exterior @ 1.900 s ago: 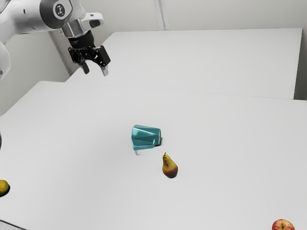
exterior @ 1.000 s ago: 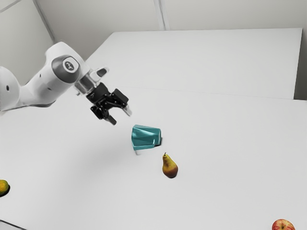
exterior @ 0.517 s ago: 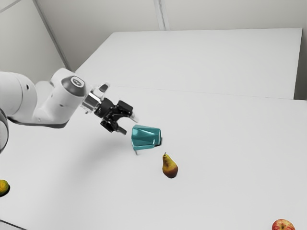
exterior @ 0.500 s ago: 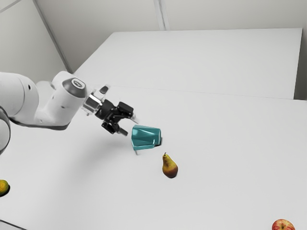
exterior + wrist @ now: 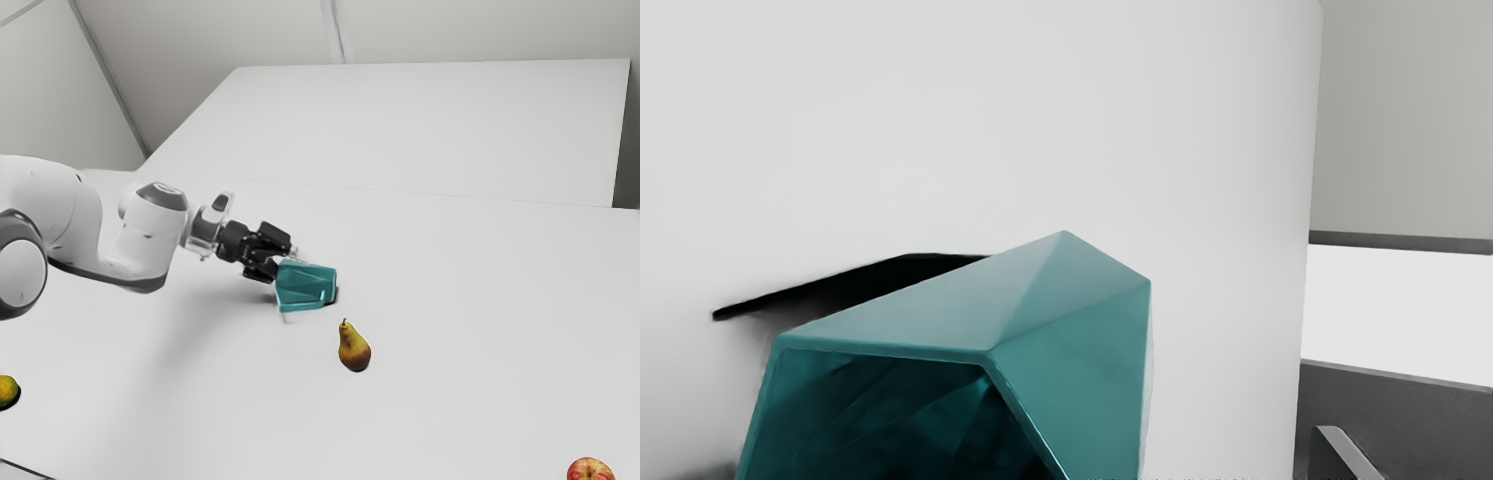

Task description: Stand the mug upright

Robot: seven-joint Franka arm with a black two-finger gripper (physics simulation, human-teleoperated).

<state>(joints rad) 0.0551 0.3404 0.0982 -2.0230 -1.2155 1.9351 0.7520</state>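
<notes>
The mug (image 5: 308,288) lay on its side on the desk (image 5: 460,340), mouth facing the pincer (image 5: 288,268), which was spread at the rim; the pear (image 5: 354,350) sat near the mug

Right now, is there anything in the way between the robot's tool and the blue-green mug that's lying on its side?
Nothing that I can see. The tool is right up at the open end of the mug. The pear is nearer the camera, not between them.
</notes>
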